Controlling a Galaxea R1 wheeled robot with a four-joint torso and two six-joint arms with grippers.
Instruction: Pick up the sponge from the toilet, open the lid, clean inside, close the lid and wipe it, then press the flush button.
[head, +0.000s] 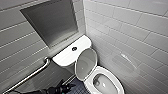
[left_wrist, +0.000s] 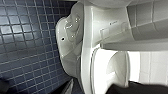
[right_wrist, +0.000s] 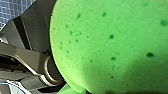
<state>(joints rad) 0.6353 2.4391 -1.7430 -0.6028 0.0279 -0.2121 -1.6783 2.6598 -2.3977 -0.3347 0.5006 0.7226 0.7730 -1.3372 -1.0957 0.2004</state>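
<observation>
Lid (head: 86, 62) up against the tank (head: 67, 53), the toilet (head: 118, 83) stands ready for scrubbing. The sponge (right_wrist: 112, 42) hangs clear of the blue-tiled floor (left_wrist: 25, 37) at the right gripper (right_wrist: 53, 72), which by all appearances is clamped on it. The pad is best lowered squarely past the rim and swept around the inner wall. The left gripper (head: 64, 87), its opening impossible to judge, sits low beside the bowl, while a grab rail (head: 32, 75) and the tiled wall (head: 130, 37) flank the toilet, limiting room to swing.
</observation>
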